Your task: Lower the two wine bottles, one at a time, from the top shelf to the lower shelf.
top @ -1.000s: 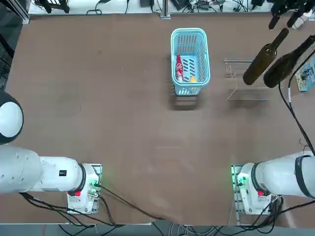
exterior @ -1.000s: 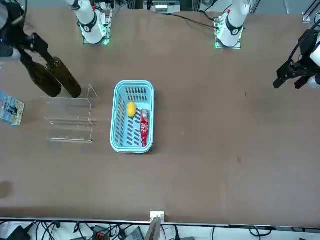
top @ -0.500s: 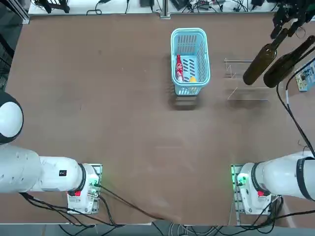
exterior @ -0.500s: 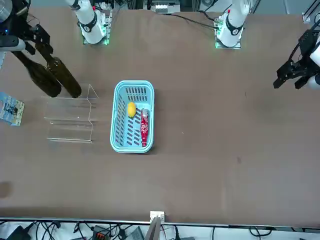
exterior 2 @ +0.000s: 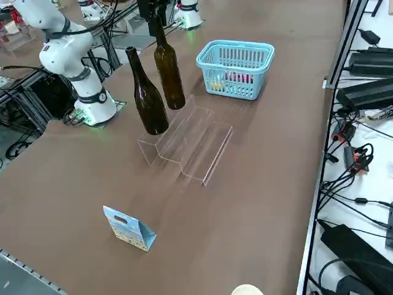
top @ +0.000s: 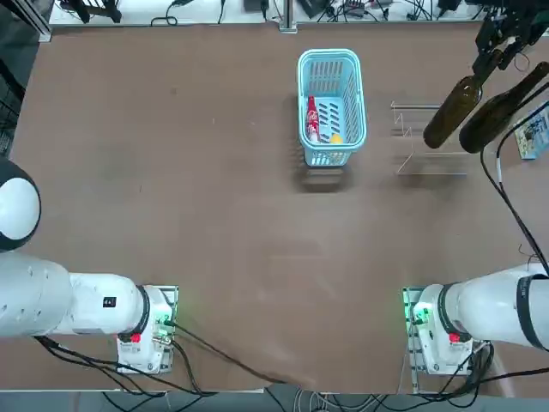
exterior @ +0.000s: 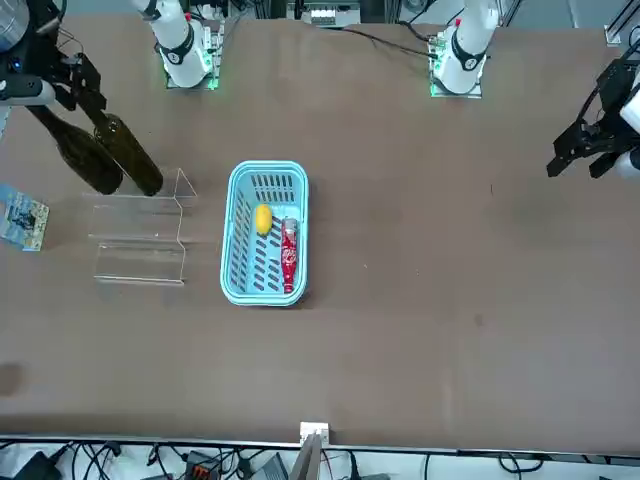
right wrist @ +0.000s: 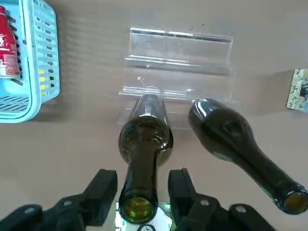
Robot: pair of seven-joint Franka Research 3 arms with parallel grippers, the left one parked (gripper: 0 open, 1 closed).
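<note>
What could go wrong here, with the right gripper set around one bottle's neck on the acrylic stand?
1. The right gripper straddles the neck of the bottle nearer the basket, but a gap shows at each finger; lifting now could let it slip.
2. The second bottle stands close beside it on the top shelf, so tilting could knock it over.
3. The lower shelf is narrow and clear; a poorly placed base could tip off.

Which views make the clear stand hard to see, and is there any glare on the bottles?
Top view: clear stand shows only as faint edges. Right side view: its steps read clearly. Right wrist view: soft highlights on both bottles' shoulders, none washed out.
</note>
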